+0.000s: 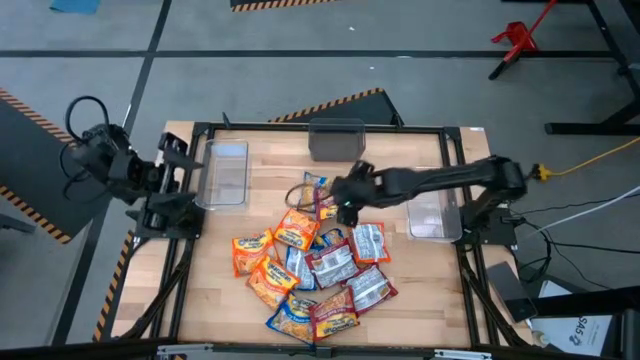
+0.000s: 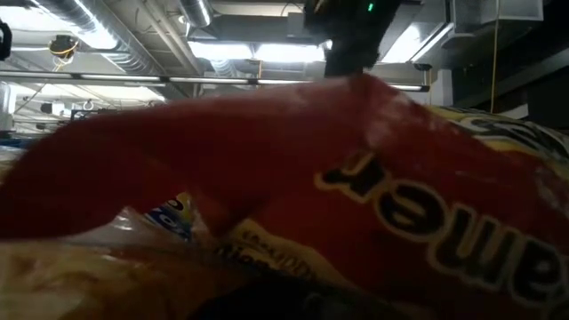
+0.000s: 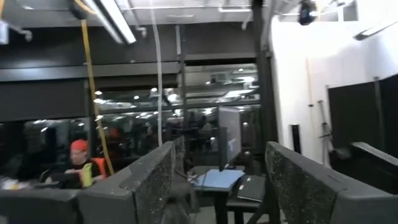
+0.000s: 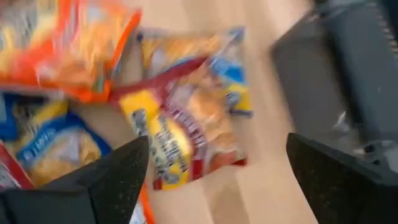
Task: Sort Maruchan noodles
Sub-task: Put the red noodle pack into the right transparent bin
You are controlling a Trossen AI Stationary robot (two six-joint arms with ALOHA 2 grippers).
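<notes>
About a dozen small glossy plastic Maruchan noodle packets (image 1: 310, 275) in orange, red-and-silver and blue-and-yellow lie heaped on the wooden table (image 1: 400, 310). One red packet (image 4: 186, 102) lies at the heap's far edge, directly under the right gripper (image 4: 214, 180), whose fingers are spread wide, its long axis roughly crosswise to them. The left gripper (image 3: 217, 186), open too, waits beside a clear plastic bin (image 1: 226, 175).

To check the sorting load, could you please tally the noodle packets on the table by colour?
Orange packets: 4
Red-and-silver packets: 4
Blue-and-yellow packets: 4
Total: 12, though the overlapping pile may hide some.
</notes>
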